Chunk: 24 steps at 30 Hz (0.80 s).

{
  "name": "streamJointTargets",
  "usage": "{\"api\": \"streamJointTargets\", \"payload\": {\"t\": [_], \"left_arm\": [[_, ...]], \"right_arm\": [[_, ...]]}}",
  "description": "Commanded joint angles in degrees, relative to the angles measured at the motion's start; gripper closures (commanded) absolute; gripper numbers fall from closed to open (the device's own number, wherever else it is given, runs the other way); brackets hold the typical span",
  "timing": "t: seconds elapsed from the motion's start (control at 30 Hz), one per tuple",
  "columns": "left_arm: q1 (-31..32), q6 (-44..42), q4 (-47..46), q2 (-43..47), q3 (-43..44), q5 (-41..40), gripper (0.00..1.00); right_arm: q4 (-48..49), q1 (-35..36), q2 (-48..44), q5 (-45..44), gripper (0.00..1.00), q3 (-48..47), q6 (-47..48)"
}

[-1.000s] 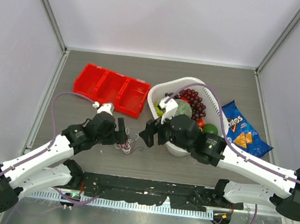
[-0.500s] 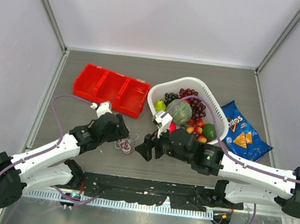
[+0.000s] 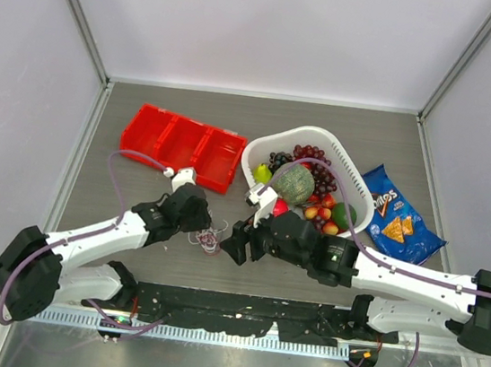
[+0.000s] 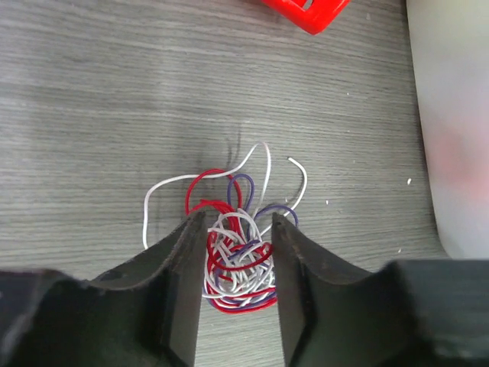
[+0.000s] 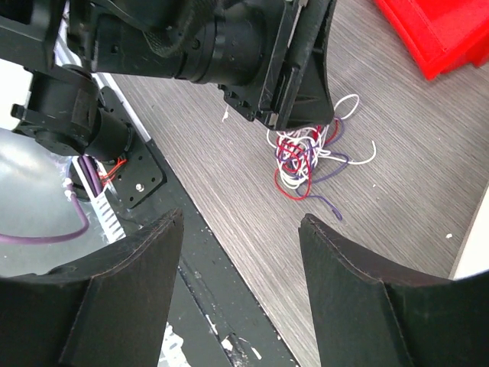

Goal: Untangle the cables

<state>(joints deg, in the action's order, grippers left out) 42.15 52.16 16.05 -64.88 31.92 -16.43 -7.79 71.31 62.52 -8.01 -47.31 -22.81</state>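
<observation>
The cables [image 3: 210, 239] are one small tangle of thin white, red and purple cords lying on the grey table between the two arms. My left gripper [image 3: 204, 230] is open and sits low over the tangle. In the left wrist view its two fingers straddle the cables [image 4: 237, 264], with the gripper [image 4: 237, 222] around the knot and loose ends running out beyond the tips. My right gripper [image 3: 235, 242] is open and empty just right of the tangle. In the right wrist view the gripper [image 5: 241, 222] is wide open, with the cables [image 5: 306, 157] ahead of it under the left arm's wrist.
A red divided bin [image 3: 183, 144] stands behind the left arm. A white basket [image 3: 353, 174] of fruit is behind the right arm, with a blue chips bag [image 3: 399, 217] to its right. The black base plate [image 3: 238, 309] runs along the near edge.
My left gripper has come down and to the right, over the tangle. My right gripper has moved away from the basket, nearer and left, toward the cables.
</observation>
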Motion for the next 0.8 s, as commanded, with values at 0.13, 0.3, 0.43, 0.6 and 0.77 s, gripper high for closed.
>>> {"api": "streamJointTargets", "payload": {"t": [0.13,0.3,0.43,0.6,0.77], "left_arm": [[0.04,-0.13,-3.31,4.41,-1.25,-1.15,0.85],[-0.05,-1.18,-1.29,8.8,-0.28,-0.36,0.98],[-0.05,-1.71,0.2,13.45,0.16,1.65,1.0],[-0.05,-0.49,1.08,19.17,0.51,4.82,1.0],[-0.05,2.06,3.37,23.13,3.23,6.75,1.0]], "right_arm": [[3.48,0.59,5.32,-0.52,0.33,-0.06,0.04],[5.68,0.68,9.97,-1.04,0.32,-0.33,-0.39],[7.44,0.68,13.32,-3.85,0.29,-1.03,-1.8],[12.09,0.76,16.84,-7.98,0.27,-1.47,-3.12],[18.92,0.76,18.87,-14.74,0.27,0.02,-6.19]]}}
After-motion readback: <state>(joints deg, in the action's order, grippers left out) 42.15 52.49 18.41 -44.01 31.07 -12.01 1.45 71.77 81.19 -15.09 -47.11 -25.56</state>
